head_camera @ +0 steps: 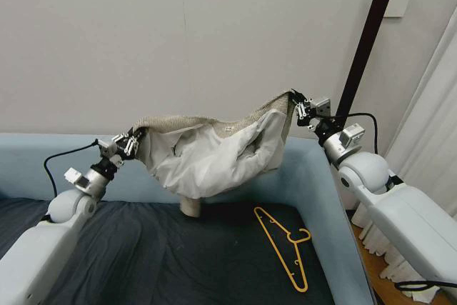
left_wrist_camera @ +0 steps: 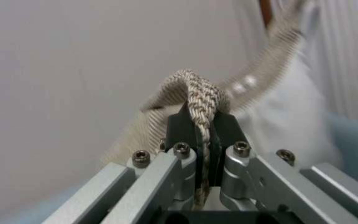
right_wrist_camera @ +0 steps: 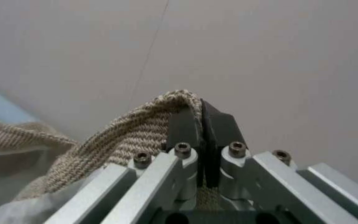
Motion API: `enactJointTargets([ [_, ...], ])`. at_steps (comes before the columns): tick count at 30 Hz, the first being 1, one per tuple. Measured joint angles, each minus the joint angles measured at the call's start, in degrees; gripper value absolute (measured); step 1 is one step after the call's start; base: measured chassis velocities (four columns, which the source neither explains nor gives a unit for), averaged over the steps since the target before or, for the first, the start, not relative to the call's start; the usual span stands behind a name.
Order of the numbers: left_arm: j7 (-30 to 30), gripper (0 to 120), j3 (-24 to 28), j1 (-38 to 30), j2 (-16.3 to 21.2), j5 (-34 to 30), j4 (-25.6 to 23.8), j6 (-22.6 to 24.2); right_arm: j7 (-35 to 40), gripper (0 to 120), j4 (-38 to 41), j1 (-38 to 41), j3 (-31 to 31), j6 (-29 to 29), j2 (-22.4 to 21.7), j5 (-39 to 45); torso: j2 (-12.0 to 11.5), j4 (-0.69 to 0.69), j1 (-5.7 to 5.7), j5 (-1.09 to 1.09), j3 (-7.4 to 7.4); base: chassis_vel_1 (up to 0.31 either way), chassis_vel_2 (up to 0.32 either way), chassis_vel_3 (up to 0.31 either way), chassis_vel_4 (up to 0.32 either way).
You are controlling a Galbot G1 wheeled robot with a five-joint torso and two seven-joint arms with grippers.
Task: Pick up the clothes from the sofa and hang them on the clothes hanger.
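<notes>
A beige knitted garment (head_camera: 214, 151) with a pale lining hangs stretched in the air above the sofa, held at both ends. My left gripper (head_camera: 134, 138) is shut on its left edge; in the left wrist view the knit hem (left_wrist_camera: 203, 100) is pinched between the black pads (left_wrist_camera: 180, 128). My right gripper (head_camera: 297, 105) is shut on the right edge, higher up, and the right wrist view shows the knit fabric (right_wrist_camera: 143, 133) clamped at the fingertips (right_wrist_camera: 184, 126). A yellow clothes hanger (head_camera: 284, 246) lies flat on the dark sofa seat below the garment.
The sofa has a dark seat cushion (head_camera: 171, 262) and a light blue back and arm (head_camera: 325, 205). A dark clothes-rack pole (head_camera: 365, 41) rises at the right, beside a white curtain (head_camera: 428, 119). The wall stands close behind.
</notes>
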Motion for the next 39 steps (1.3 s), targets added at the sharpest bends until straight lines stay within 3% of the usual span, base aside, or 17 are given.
enactJointTargets([
  [1, 1.6, 1, 0.0, 4.7, -2.4, 3.8, 1.3, -1.5, 0.1, 0, -0.2, -4.3, 0.6, 1.4, 0.1, -3.2, 0.0, -0.06, 0.00, -0.03, 0.00, 0.000, 0.000, 0.000, 0.000],
  [5, 4.6, 1, 0.2, 14.4, -11.8, 14.6, 8.0, -5.4, 0.1, 0, -3.8, -14.7, -0.4, 4.7, 2.4, -10.5, 0.0, -0.04, 0.00, 0.03, 0.01, 0.000, 0.000, 0.000, 0.000],
  [9, 4.6, 1, 0.4, 16.8, -16.0, 19.6, 11.3, -6.5, 0.1, 0, -5.3, -17.5, -1.5, 5.8, 3.7, -12.5, 0.0, -0.05, -0.01, 0.02, 0.00, 0.000, 0.000, 0.000, 0.000],
  [13, -0.9, 1, 0.6, 19.5, -19.3, 26.2, 14.2, -6.3, -0.3, 0, -5.9, -19.5, -2.6, 6.7, 5.0, -14.3, 0.0, -0.05, 0.00, 0.02, 0.00, 0.000, 0.000, 0.000, 0.000],
  [16, -4.0, 1, 0.9, 21.1, -18.9, 27.3, 13.7, -4.9, -0.7, 0, -5.5, -19.9, -2.7, 6.8, 5.2, -14.6, 0.0, -0.04, 0.00, 0.02, 0.00, 0.000, 0.000, 0.000, 0.000],
  [22, -6.3, 23, 1.0, 25.1, -14.4, 24.7, 9.2, -3.2, -1.0, 0, -3.9, -20.1, -2.4, 6.8, 4.9, -14.4, 0.0, -0.04, 0.00, 0.02, 0.01, 0.000, 0.000, 0.000, 0.000],
  [25, -6.5, 37, 0.5, 29.6, -9.2, 23.0, 4.4, -3.9, -1.4, 0, -2.9, -20.4, -1.2, 6.8, 4.3, -14.2, 0.0, -0.03, 0.01, 0.00, 0.01, 0.000, 0.000, 0.000, 0.000],
  [30, -6.6, 49, -0.3, 32.5, -5.5, 20.8, -0.7, -4.5, -1.6, 0, -2.5, -20.6, -0.3, 7.0, 4.0, -14.0, 0.0, -0.03, 0.01, 0.02, 0.01, 0.000, 0.000, 0.000, 0.000],
  [32, -8.4, 60, -0.5, 32.9, -3.7, 16.7, -5.2, -3.4, -1.7, 0, -2.2, -20.8, 0.4, 7.1, 4.0, -13.7, 0.0, -0.03, 0.00, 0.03, 0.01, 0.000, 0.000, 0.000, 0.000],
  [35, -13.8, 70, 0.3, 30.2, -4.6, 14.2, -7.4, 0.2, -1.8, 0, -2.2, -21.0, 0.5, 7.3, 4.3, -13.7, 0.0, -0.06, 0.01, 0.03, 0.01, 0.000, 0.000, 0.000, 0.000],
  [39, -21.0, 86, 2.4, 26.3, -10.4, 15.9, -5.3, 6.4, -1.8, 0, -2.3, -19.9, -1.7, 7.4, 5.1, -13.7, 0.0, -0.05, 0.02, 0.03, 0.02, 0.000, 0.000, 0.000, 0.000],
])
